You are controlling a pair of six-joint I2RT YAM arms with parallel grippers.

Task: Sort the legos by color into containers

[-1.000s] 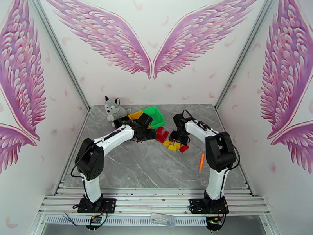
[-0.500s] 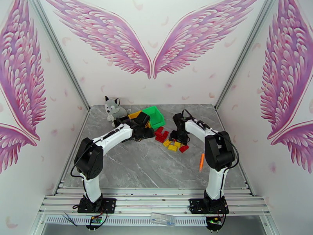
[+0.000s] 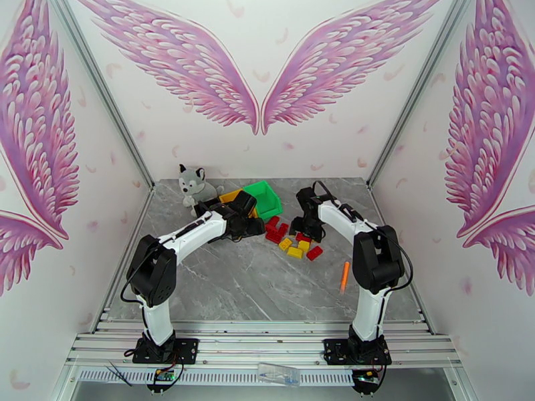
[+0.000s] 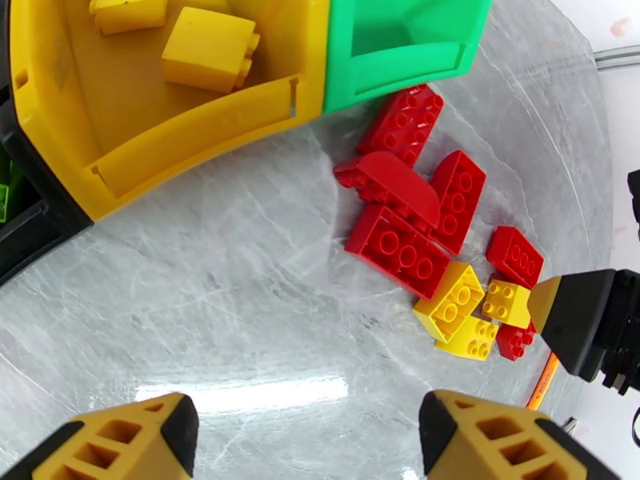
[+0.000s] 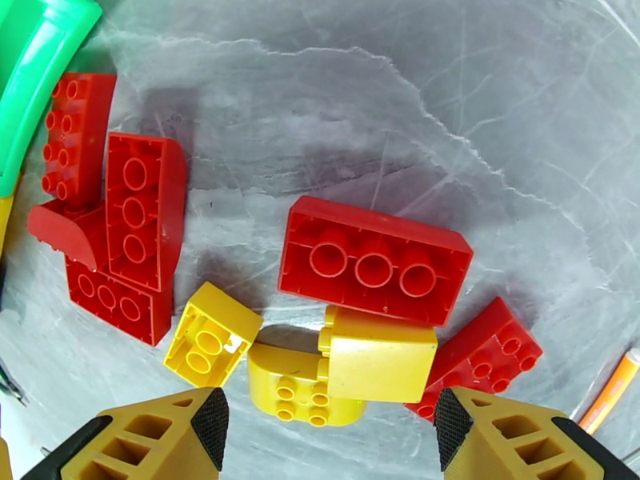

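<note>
Right tool [image 5: 328, 414] (jaws spread, empty) has drawn back above the legos [image 5: 374, 260]; left tool [image 4: 308, 410] gapes too.

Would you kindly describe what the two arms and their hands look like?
The left arm and right arm have white links, bulky black joints and thin black cables. The left hand and right hand have mustard-yellow fingers with lattice cut-outs and black inner pads.

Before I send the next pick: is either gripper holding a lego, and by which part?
Nothing is held. The left gripper is open over the table. The right gripper is open above the yellow legos, with nothing in it.
</note>
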